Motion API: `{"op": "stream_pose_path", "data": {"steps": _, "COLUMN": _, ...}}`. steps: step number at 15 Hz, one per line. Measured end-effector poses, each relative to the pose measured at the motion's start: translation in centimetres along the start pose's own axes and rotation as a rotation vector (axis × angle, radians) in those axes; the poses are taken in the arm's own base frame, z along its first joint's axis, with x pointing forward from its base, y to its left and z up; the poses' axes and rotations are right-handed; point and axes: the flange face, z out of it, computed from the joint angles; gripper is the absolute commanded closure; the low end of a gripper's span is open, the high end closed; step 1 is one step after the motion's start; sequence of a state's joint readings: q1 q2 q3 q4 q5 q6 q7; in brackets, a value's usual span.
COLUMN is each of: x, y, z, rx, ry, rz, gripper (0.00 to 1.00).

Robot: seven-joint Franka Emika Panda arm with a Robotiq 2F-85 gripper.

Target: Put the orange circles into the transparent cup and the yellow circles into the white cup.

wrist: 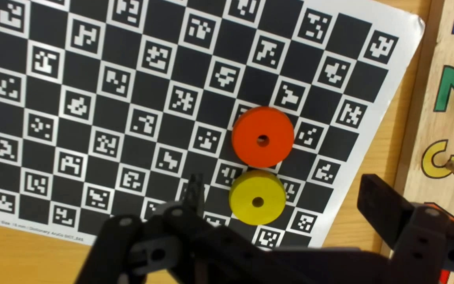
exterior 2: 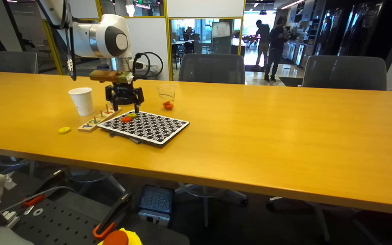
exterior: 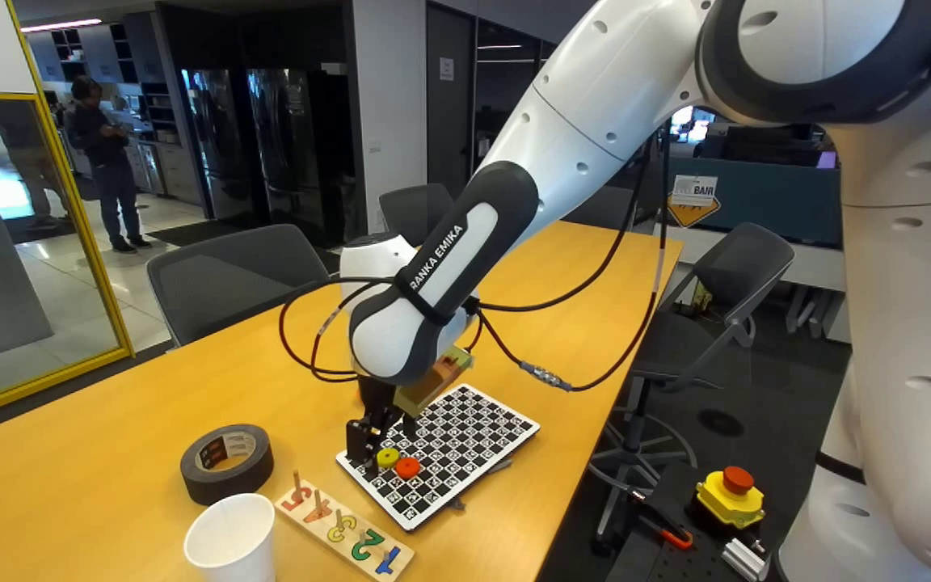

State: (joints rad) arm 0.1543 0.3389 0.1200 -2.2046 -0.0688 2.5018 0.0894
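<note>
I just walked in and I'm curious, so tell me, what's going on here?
A robot gripper, open and holding nothing, hangs over one end of a checkered board, where a yellow disc and an orange disc lie. More orange discs are in the clear cup. Another yellow disc lies on the table, where the white cup also stands. Discs seem to be getting sorted by color, with the job unfinished; I can't tell whether the white cup holds any.
</note>
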Motion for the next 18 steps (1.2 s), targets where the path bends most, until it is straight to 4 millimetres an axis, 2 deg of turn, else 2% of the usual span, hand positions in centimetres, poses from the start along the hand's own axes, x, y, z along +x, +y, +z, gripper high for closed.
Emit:
{"op": "stream_pose_path", "data": {"steps": 14, "x": 2.0, "y": 0.1, "z": 1.6, "rx": 0.008, "ry": -0.004, "rz": 0.005, "gripper": 0.0}}
{"op": "stream_pose_path", "data": {"steps": 15, "x": 2.1, "y": 0.2, "z": 1.6, "rx": 0.009, "ry": -0.004, "rz": 0.006, "gripper": 0.25}}
{"op": "stream_pose_path", "data": {"steps": 16, "x": 2.1, "y": 0.2, "z": 1.7, "rx": 0.01, "ry": -0.004, "rz": 0.008, "gripper": 0.26}}
{"op": "stream_pose_path", "data": {"steps": 18, "x": 2.1, "y": 0.4, "z": 1.7, "rx": 0.009, "ry": -0.004, "rz": 0.011, "gripper": 0.42}}
